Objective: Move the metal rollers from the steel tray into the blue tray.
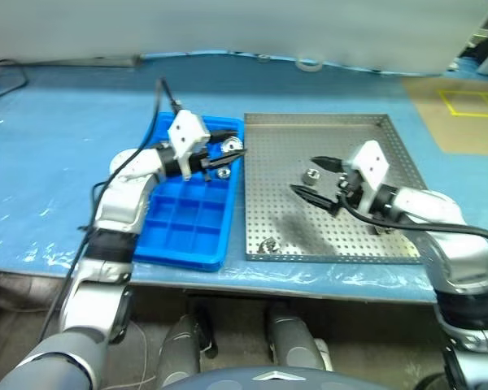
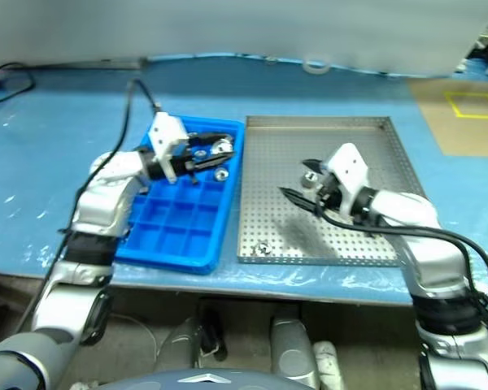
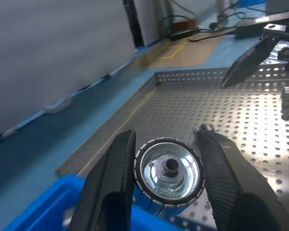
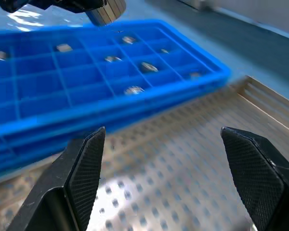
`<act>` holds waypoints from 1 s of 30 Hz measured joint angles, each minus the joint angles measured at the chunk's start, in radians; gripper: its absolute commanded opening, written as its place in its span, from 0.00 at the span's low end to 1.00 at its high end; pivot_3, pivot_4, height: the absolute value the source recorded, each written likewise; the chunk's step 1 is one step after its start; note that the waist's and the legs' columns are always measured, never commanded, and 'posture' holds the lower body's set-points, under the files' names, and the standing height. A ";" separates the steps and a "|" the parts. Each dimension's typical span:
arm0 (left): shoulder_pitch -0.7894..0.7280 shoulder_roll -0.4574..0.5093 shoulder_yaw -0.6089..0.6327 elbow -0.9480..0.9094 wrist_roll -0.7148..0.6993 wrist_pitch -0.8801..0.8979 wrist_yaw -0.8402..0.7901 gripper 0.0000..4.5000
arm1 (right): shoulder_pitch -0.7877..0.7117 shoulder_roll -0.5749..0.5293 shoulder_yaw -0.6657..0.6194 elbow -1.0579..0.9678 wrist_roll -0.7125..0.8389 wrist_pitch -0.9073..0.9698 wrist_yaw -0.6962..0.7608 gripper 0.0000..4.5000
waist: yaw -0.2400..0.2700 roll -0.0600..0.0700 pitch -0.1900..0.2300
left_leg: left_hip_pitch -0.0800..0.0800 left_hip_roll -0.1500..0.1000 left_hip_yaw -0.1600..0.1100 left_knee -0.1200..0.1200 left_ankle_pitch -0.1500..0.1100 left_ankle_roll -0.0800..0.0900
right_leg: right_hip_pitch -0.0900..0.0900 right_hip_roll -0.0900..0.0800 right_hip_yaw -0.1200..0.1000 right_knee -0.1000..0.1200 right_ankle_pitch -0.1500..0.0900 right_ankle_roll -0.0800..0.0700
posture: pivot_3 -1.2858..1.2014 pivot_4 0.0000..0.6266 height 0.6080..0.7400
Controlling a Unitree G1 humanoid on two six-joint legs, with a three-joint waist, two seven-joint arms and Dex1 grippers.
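**One roller pinched over the blue tray, other jaws wide open**

So here's where I'm at. My left gripper (image 3: 166, 173) has its two black fingers pressed onto a metal roller (image 3: 169, 169), one finger on each side of the ribbed rim, with the central hole facing the wrist camera. From the head view that hand sits over the far right corner of the blue tray (image 1: 183, 231), close to the edge it shares with the steel tray (image 1: 325, 183).

My right gripper (image 1: 315, 177) is spread wide with nothing between the fingers, held above the perforated floor of the steel tray, around the middle. The fingertips point toward the blue tray.

Rollers left in the steel tray: one (image 1: 313, 173) near my right fingertips and another (image 1: 267, 244) down by the near rim, close to the corner on the blue tray's side.

The blue tray already has a few rollers (image 4: 134, 89) sitting in separate compartments, as far as I can make out from the right wrist view. Both trays lie side by side on the blue-covered table (image 1: 57, 146), nearly touching.
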 measured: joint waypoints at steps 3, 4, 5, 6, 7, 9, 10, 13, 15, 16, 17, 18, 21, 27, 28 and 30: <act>0.102 0.036 0.025 -0.079 0.007 0.044 0.076 0.36 | -0.076 0.032 0.068 0.094 -0.029 -0.056 0.042 0.90 | 0.084 0.001 0.001 | 0.001 0.001 0.001 -0.002 0.001 -0.007 | 0.000 0.001 -0.001 0.001 0.000 0.000 | 0.56 0.24 1.00; 0.129 0.042 0.037 -0.096 0.008 0.059 0.103 0.36 | -0.101 0.047 0.087 0.127 -0.038 -0.077 0.058 0.90 | 0.106 0.002 0.001 | 0.001 0.001 0.001 -0.003 0.001 -0.008 | 0.000 0.000 -0.002 0.002 0.000 0.000 | 0.57 0.24 1.00; 0.147 0.042 0.047 -0.112 0.008 0.074 0.129 0.36 | -0.121 0.060 0.104 0.156 -0.043 -0.095 0.072 0.90 | 0.128 0.002 0.001 | 0.001 0.001 0.002 -0.003 0.002 -0.008 | 0.000 0.000 -0.002 0.002 0.000 0.000 | 0.57 0.24 1.00; 0.160 0.044 0.058 -0.129 0.008 0.088 0.157 0.36 | -0.143 0.075 0.120 0.190 -0.049 -0.112 0.087 0.90 | 0.147 0.002 0.001 | 0.001 0.001 0.002 -0.003 0.002 -0.009 | 0.000 0.000 -0.002 0.002 0.000 0.000 | 0.58 0.24 1.00; 0.170 0.045 0.066 -0.150 0.008 0.102 0.185 0.36 | -0.161 0.085 0.133 0.217 -0.057 -0.131 0.102 0.90 | 0.164 0.002 0.001 | 0.001 0.001 0.002 -0.003 0.003 -0.010 | 0.000 0.000 -0.002 0.002 0.000 0.000 | 0.58 0.24 1.00; 0.191 0.045 0.075 -0.181 0.010 0.113 0.231 0.36 | -0.191 0.105 0.149 0.266 -0.067 -0.162 0.127 0.90 | 0.183 0.002 0.001 | 0.001 0.001 0.003 -0.003 0.004 -0.012 | 0.000 -0.001 -0.002 0.001 0.000 0.000 | 0.59 0.24 1.00; 0.199 0.044 0.075 -0.190 0.011 0.117 0.242 0.36 | -0.200 0.108 0.153 0.280 -0.072 -0.172 0.133 0.90 | 0.188 0.002 0.001 | 0.001 0.001 0.003 -0.003 0.004 -0.012 | 0.000 -0.001 -0.002 0.001 0.000 0.000 | 0.59 0.24 1.00; 0.217 0.016 0.054 -0.193 0.009 0.129 0.282 0.36 | -0.216 0.119 0.154 0.329 -0.087 -0.201 0.156 0.90 | 0.195 0.001 0.001 | 0.001 0.001 0.003 -0.005 0.004 -0.013 | 0.000 -0.001 -0.002 0.001 0.000 0.000 | 0.60 0.24 1.00; 0.213 0.000 0.025 -0.182 0.010 0.127 0.292 0.36 | -0.217 0.127 0.156 0.349 -0.098 -0.212 0.166 0.90 | 0.196 0.001 0.001 | 0.001 0.001 0.003 -0.009 0.006 -0.016 | -0.002 -0.001 -0.001 0.001 0.000 0.000 | 0.59 0.24 1.00; 0.210 -0.006 0.013 -0.172 0.010 0.127 0.296 0.36 | -0.217 0.129 0.159 0.352 -0.102 -0.215 0.166 0.90 | 0.195 0.001 0.001 | 0.001 0.001 0.003 -0.012 0.008 -0.018 | -0.004 0.000 -0.001 0.001 0.000 0.000 | 0.59 0.24 1.00; 0.206 -0.008 0.001 -0.156 0.011 0.126 0.296 0.36 | -0.217 0.132 0.160 0.354 -0.104 -0.217 0.167 0.90 | 0.194 0.001 0.001 | 0.001 0.001 0.003 -0.014 0.010 -0.020 | -0.005 0.000 -0.001 0.001 0.000 0.000 | 0.59 0.24 1.00; 0.204 -0.005 -0.013 -0.138 0.018 0.125 0.295 0.36 | -0.217 0.133 0.160 0.354 -0.106 -0.218 0.167 0.90 | 0.193 0.000 0.001 | 0.001 0.001 0.002 -0.017 0.013 -0.020 | -0.007 0.000 -0.001 0.001 0.000 0.001 | 0.58 0.24 1.00; 0.211 0.004 -0.039 -0.104 0.024 0.124 0.279 0.36 | -0.216 0.132 0.159 0.355 -0.116 -0.219 0.165 0.90 | 0.187 0.000 0.001 | -0.001 0.003 0.002 -0.021 0.017 -0.020 | -0.013 0.002 -0.002 0.005 0.000 0.001 | 0.58 0.24 1.00; 0.251 0.035 -0.028 -0.080 0.019 0.140 0.284 0.36 | -0.173 0.112 0.135 0.357 -0.128 -0.219 0.144 0.90 | 0.180 0.000 0.000 | -0.007 0.004 0.002 -0.020 0.021 -0.016 | -0.021 0.002 -0.002 0.012 0.000 0.001 | 0.57 0.24 1.00; 0.256 0.036 -0.028 -0.079 0.017 0.145 0.284 0.36 | -0.169 0.111 0.131 0.359 -0.132 -0.219 0.141 0.90 | 0.180 0.000 0.000 | -0.007 0.004 0.002 -0.020 0.021 -0.016 | -0.021 0.002 -0.002 0.012 0.000 0.001 | 0.57 0.24 1.00; 0.258 0.034 -0.036 -0.078 0.016 0.147 0.282 0.36 | -0.164 0.110 0.130 0.359 -0.136 -0.222 0.137 0.90 | 0.181 0.000 0.000 | -0.006 0.003 0.002 -0.020 0.021 -0.017 | -0.020 0.002 -0.002 0.013 0.000 0.001 | 0.56 0.24 1.00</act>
